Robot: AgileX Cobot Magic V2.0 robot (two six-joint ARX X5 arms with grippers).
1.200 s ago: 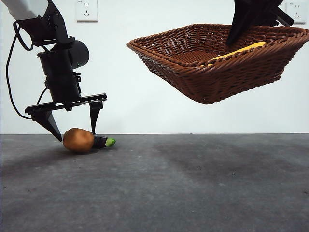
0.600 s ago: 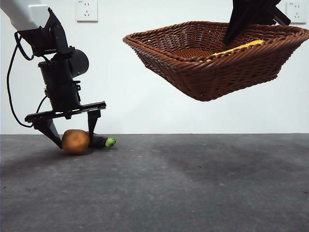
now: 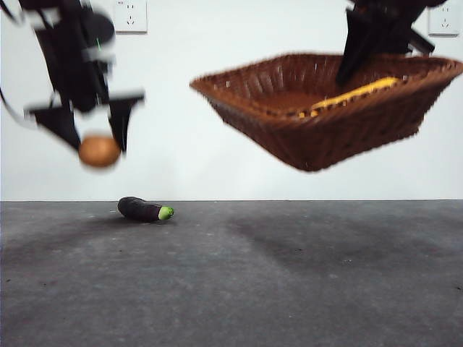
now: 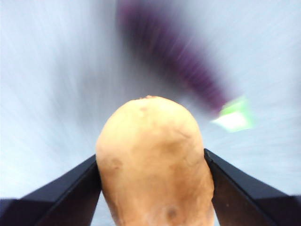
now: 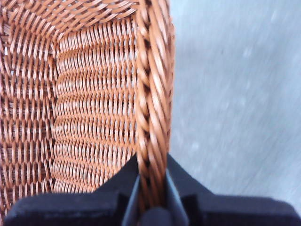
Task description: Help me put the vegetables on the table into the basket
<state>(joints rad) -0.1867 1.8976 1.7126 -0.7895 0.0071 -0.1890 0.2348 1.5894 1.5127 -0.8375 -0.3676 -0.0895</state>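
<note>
My left gripper (image 3: pixel 96 148) is shut on the brown potato (image 3: pixel 99 152) and holds it in the air at the left, well above the table (image 3: pixel 231 282); the left wrist view shows the potato (image 4: pixel 153 160) pinched between both jaws. The dark purple eggplant (image 3: pixel 143 210) with a green tip lies on the table below, blurred as the eggplant (image 4: pixel 178 66) from the wrist. My right gripper (image 5: pixel 151 188) is shut on the rim of the wicker basket (image 3: pixel 325 116), which hangs tilted in the air at the right. The yellow corn (image 3: pixel 354 94) lies inside it.
White wall behind with sockets (image 3: pixel 130 16) at the top. The grey table stretches wide under the raised basket (image 5: pixel 84 103).
The left gripper closed on the potato and lifted it off the table, leaving the eggplant behind. The basket shifted slightly lower.
</note>
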